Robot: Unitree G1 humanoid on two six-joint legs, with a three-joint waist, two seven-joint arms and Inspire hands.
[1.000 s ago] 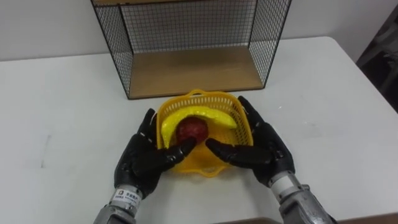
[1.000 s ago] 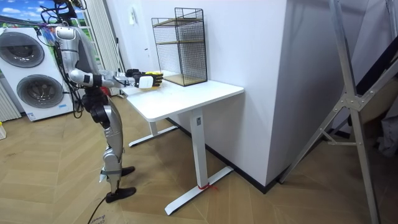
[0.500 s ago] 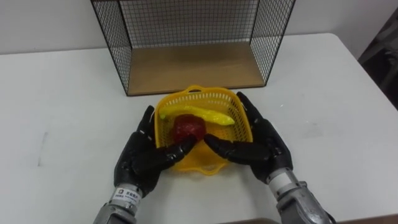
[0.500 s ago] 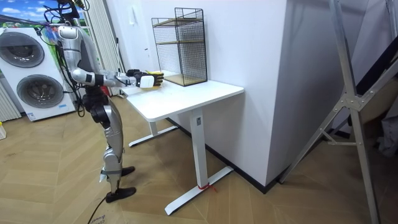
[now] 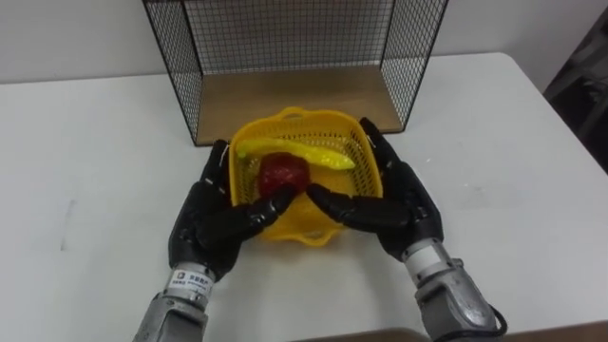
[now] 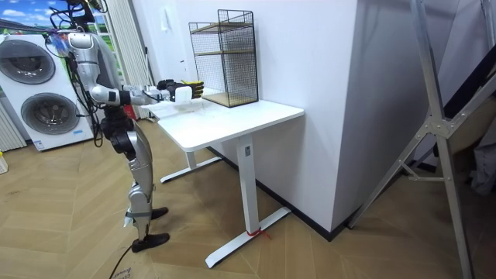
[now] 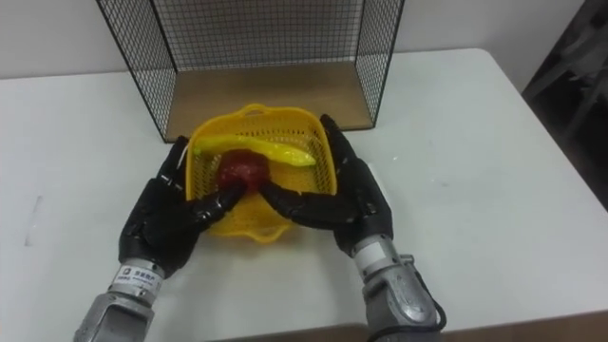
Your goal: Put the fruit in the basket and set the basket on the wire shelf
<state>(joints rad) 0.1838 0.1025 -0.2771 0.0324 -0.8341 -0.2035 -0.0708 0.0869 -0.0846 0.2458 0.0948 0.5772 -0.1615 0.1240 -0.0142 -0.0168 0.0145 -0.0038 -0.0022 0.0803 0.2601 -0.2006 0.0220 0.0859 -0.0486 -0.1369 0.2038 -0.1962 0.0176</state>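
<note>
Left hand (image 5: 214, 214) and right hand (image 5: 394, 204) clamp the basket (image 5: 304, 118) from both sides, thumbs over its near rim. Banana (image 5: 304, 154) and red fruit (image 5: 282, 173) inside. Wire shelf (image 5: 294, 95) opening straight ahead, toward worktop (image 5: 95, 142) far edge.

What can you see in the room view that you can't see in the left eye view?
Room view: the washing machines, the wooden floor, the legs of the table, the top tier of the shelf, and the robot standing at the table's end. Left eye view: the banana and red fruit lying in the basket, with the thumbs of the left hand and right hand over its near rim. Both: table, shelf, and hands holding the basket before the shelf.
</note>
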